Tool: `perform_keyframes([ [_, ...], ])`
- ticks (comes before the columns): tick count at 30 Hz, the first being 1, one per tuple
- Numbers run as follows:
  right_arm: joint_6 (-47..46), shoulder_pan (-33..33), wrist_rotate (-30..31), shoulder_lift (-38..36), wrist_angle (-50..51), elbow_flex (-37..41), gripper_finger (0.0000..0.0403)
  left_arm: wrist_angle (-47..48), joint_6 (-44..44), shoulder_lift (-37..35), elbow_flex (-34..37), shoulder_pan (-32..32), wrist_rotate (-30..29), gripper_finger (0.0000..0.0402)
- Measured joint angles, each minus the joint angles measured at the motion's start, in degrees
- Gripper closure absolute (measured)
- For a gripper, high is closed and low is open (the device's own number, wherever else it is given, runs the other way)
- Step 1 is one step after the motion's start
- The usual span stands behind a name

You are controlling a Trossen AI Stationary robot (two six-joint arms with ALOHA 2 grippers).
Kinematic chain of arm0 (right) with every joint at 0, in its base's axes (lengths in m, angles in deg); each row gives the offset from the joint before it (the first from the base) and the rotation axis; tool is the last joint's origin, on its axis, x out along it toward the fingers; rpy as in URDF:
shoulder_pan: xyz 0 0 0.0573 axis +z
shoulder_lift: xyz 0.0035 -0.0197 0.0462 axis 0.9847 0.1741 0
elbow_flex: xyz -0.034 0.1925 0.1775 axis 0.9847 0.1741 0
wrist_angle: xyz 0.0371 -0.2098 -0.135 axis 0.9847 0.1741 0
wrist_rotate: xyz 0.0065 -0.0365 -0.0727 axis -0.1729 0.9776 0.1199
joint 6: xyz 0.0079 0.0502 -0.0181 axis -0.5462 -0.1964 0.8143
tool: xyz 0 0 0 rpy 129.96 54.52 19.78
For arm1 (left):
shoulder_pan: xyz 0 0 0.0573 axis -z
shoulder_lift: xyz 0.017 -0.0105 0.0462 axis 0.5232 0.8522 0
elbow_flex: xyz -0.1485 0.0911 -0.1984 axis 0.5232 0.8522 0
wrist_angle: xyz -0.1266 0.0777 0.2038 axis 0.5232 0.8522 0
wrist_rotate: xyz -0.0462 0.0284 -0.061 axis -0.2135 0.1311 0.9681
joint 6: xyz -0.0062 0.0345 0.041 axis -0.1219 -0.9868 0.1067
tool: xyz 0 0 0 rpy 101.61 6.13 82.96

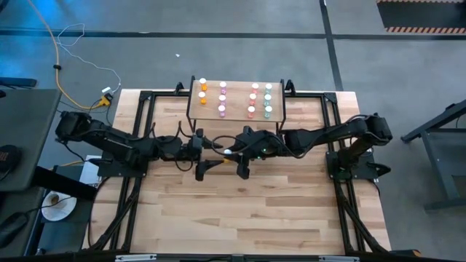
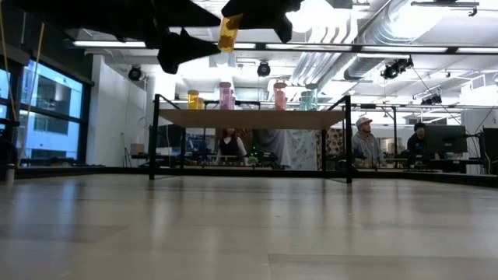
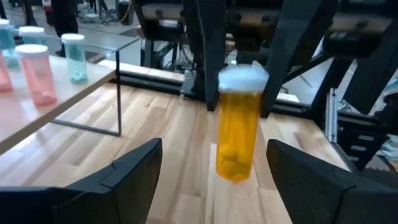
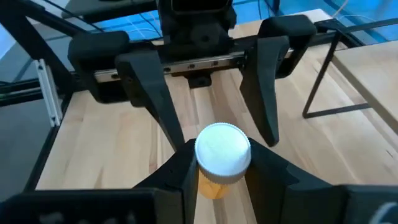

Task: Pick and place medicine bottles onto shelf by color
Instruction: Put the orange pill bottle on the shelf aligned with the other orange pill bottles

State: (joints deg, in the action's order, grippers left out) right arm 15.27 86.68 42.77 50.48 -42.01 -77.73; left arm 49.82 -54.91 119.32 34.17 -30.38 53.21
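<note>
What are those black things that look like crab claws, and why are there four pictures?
They are two robot arms at a wooden table. One camera looks down from above, one sits low at table height, and one rides on each wrist. The right gripper pinches an orange bottle with a white cap, hanging in the air. The left gripper faces it with its fingers wide apart, not touching. More orange, pink and teal bottles stand in rows on the small shelf. People sit far behind.

We see shelf (image 1: 237,116) at table's (image 1: 247,218) far edge, bottles (image 1: 223,98) in rows on it. Both grippers meet mid-table before shelf: left gripper (image 1: 206,149) left, right gripper (image 1: 234,154) right, held bottle (image 1: 228,153) between, above tabletop.
</note>
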Motion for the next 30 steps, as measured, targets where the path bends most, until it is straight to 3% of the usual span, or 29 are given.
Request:
perform_keyframes([
  [16, 1.3, -3.0, -3.0, 0.2, -3.7, 0.0, 0.0307, -0.6, -0.9, 0.0, 0.0, -7.4, 9.8, 0.0124],
  [30, 1.3, -4.6, -6.7, 1.1, -5.1, 0.0, 0.0307, -2.2, -3.1, 0.0, 0.0, -8.7, 11.3, 0.0124],
])
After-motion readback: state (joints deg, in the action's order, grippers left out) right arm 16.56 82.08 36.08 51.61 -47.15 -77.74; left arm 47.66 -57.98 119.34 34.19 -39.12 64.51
